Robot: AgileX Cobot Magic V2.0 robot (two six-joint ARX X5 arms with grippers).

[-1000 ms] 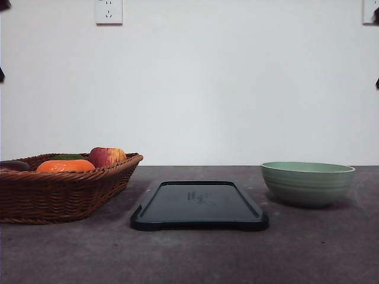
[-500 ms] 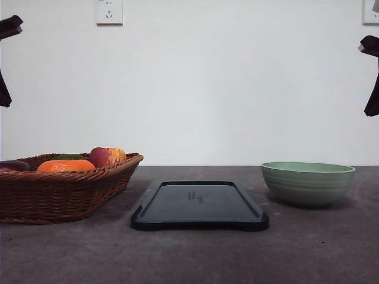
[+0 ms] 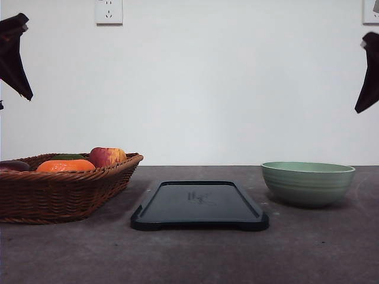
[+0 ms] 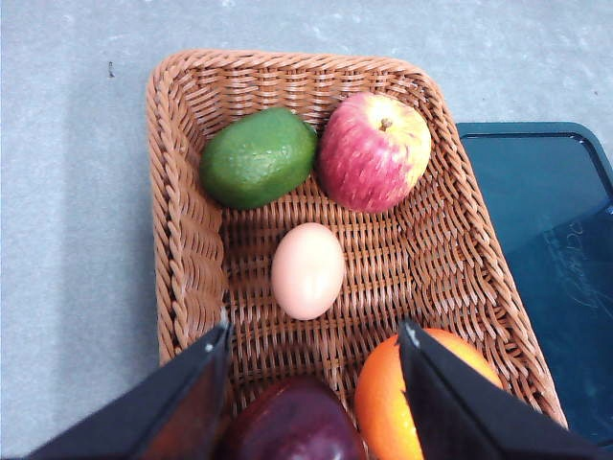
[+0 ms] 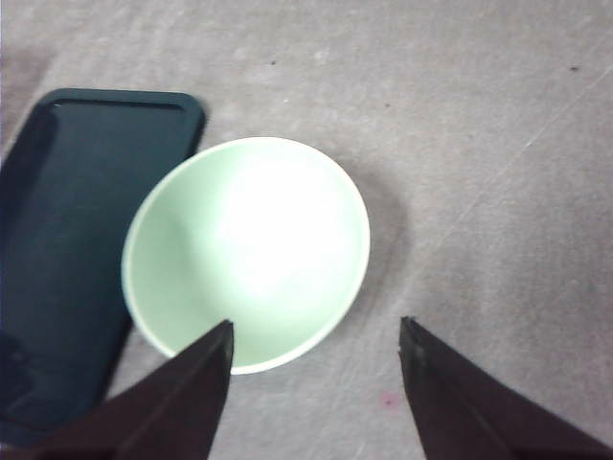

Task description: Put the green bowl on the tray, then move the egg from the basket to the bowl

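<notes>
The pale green bowl [image 3: 308,183] stands empty on the table to the right of the dark tray [image 3: 199,204], which lies flat in the middle. At the left sits the wicker basket [image 3: 59,192]. In the left wrist view a beige egg [image 4: 307,270] lies in the middle of the basket [image 4: 182,240]. My left gripper [image 4: 316,328] hovers open high above the basket, at the front view's upper left [image 3: 15,59]. My right gripper [image 5: 317,323] hangs open high above the green bowl [image 5: 247,251], at the upper right [image 3: 368,77]. Nothing is between either pair of fingers.
Around the egg in the basket lie a red apple [image 4: 374,150], a green avocado-like fruit [image 4: 257,157], an orange [image 4: 397,393] and a dark purple fruit [image 4: 292,422]. Bare grey table [image 3: 195,254] runs along the front. A white wall stands behind.
Both grippers have come down and inward at the front view's upper corners. The bowl, tray and basket have not moved.
</notes>
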